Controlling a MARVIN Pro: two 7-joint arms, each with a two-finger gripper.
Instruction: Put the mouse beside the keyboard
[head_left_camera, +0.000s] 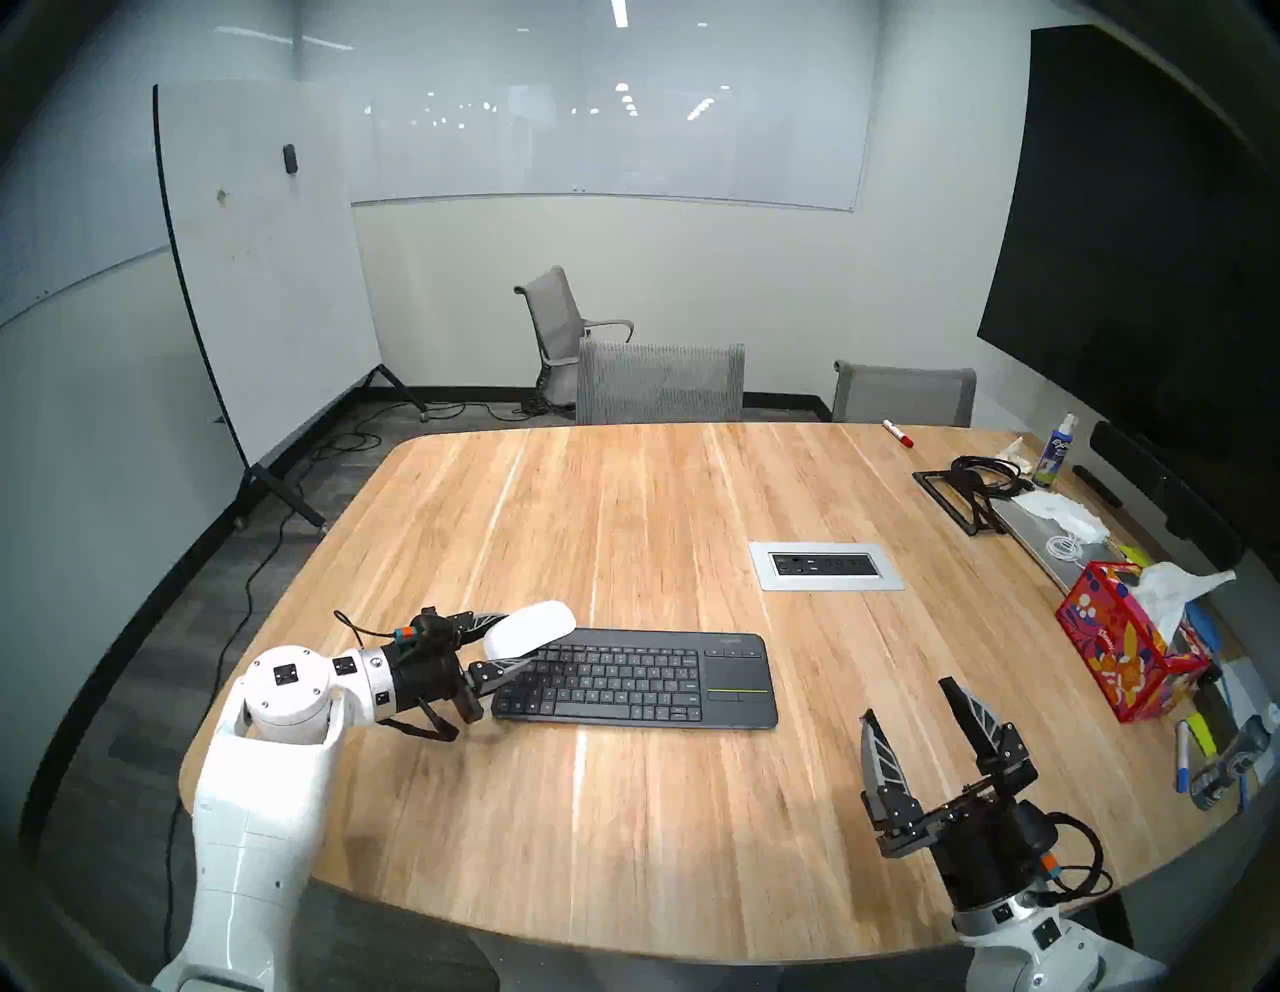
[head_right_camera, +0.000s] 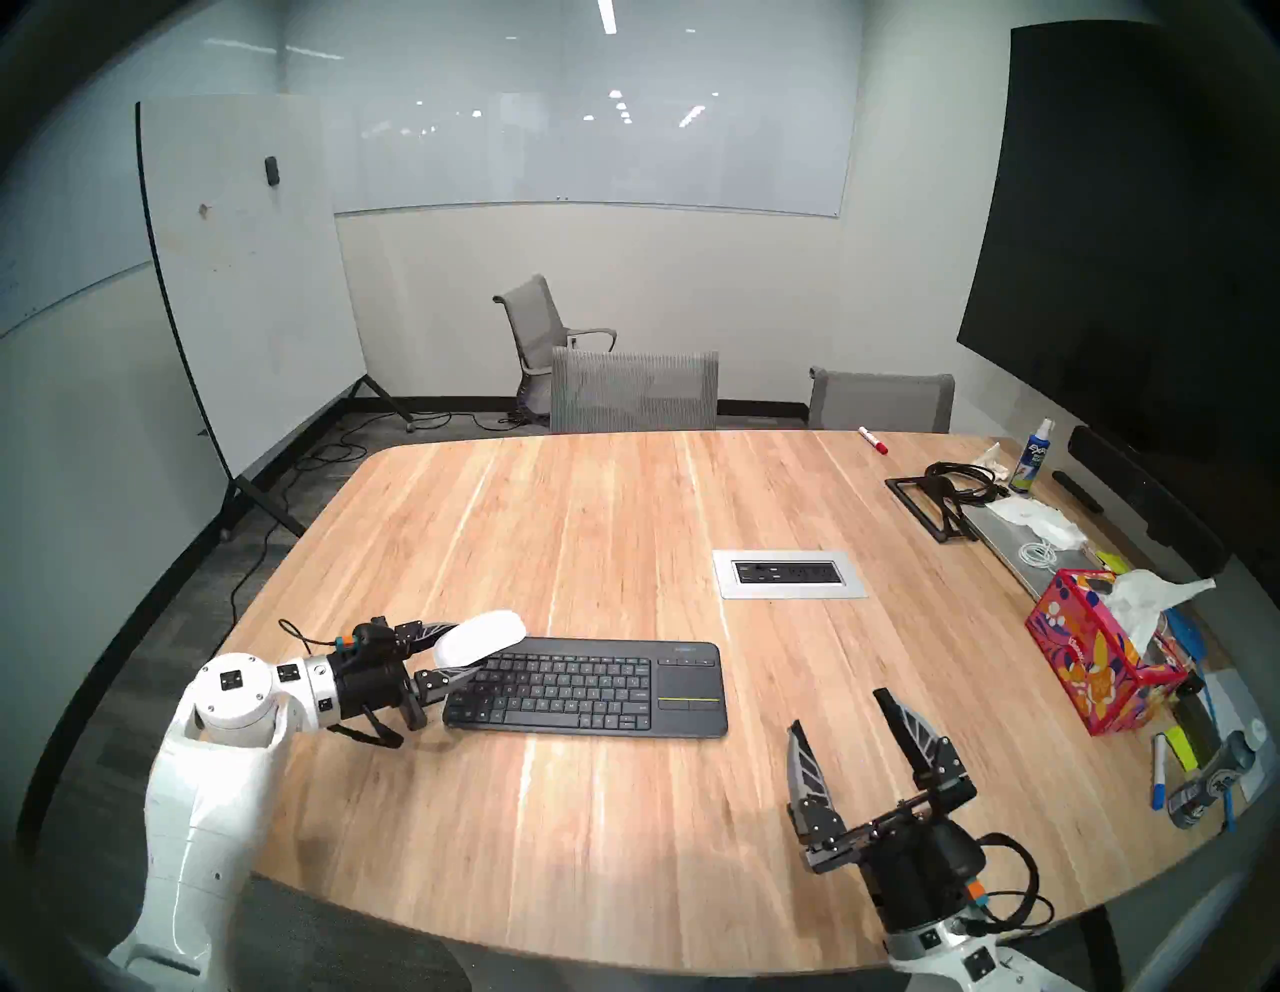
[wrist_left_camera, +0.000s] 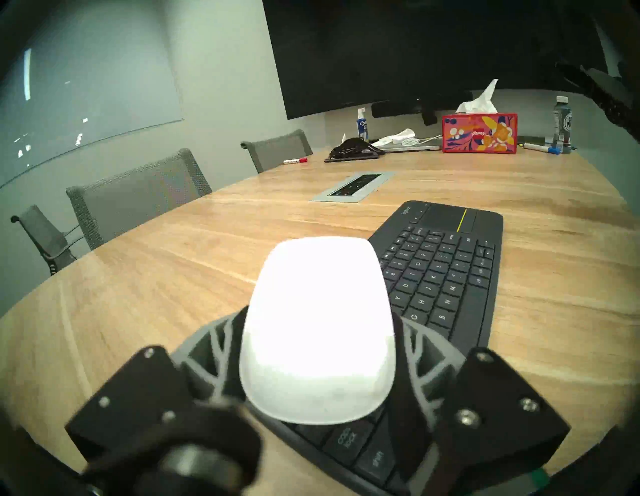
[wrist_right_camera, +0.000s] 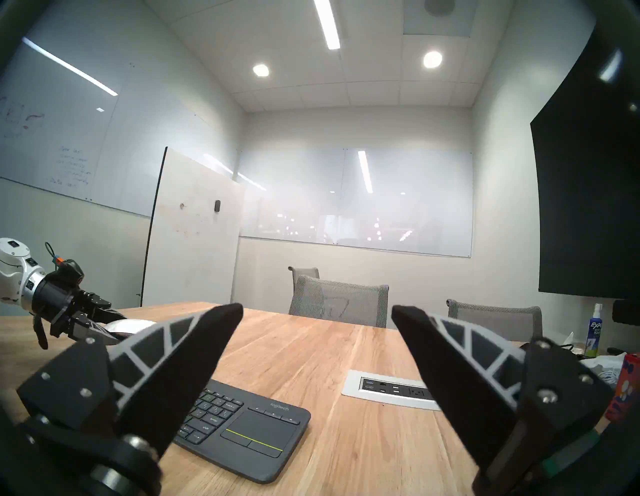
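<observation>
Left end effector (head_left_camera: 516, 641) clamps mouse (head_left_camera: 530, 629), raised over keyboard (head_left_camera: 644, 682) left end.

Meeting room: whiteboards (head_left_camera: 609, 125), conference table (head_left_camera: 623, 499)

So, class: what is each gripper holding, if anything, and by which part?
The left gripper holds the white mouse by its two long sides, near its rear end, above the keyboard's left end. The right gripper is open and empty.
</observation>
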